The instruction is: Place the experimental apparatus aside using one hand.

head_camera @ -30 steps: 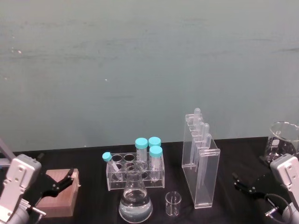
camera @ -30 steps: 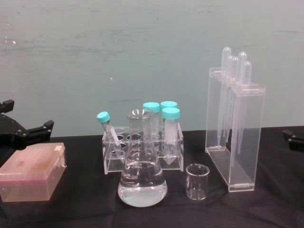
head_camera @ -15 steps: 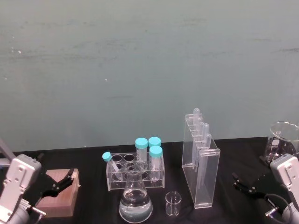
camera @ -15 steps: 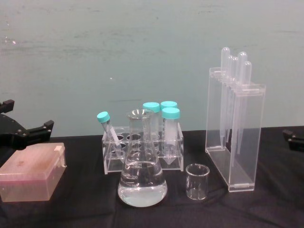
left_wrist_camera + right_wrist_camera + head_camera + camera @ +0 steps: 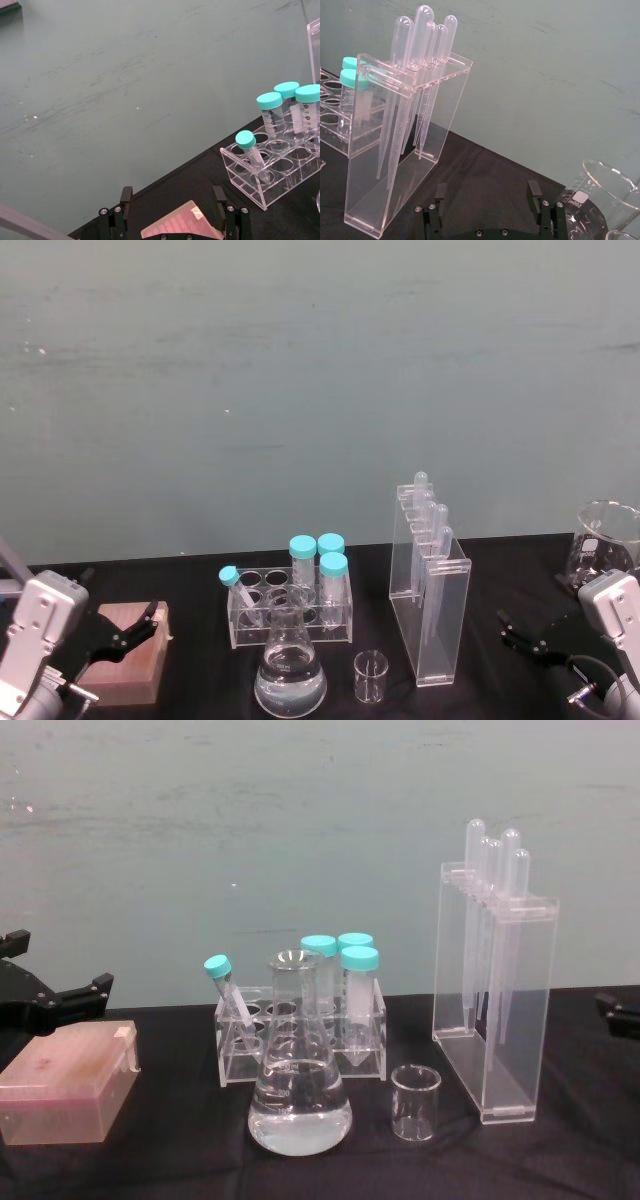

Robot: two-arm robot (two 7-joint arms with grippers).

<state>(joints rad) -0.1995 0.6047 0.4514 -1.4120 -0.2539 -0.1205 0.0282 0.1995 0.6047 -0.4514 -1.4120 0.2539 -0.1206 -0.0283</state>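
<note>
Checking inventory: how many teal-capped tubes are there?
4, in the rack: one leaning tube at its left end, three upright tubes at its right end. None seem hidden.

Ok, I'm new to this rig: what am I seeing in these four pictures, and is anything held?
A robot with two arms, each ending in a two-finger tool. One picture looks down from its head, one across the table from its chest, one from each wrist. On the black table stand a flask of clear liquid, a small beaker, a pipette stand, a tube rack, a pink box and, far right, a large beaker. The left tool is open by the pink box; the right tool is open by the large beaker. Nothing is held.
</note>
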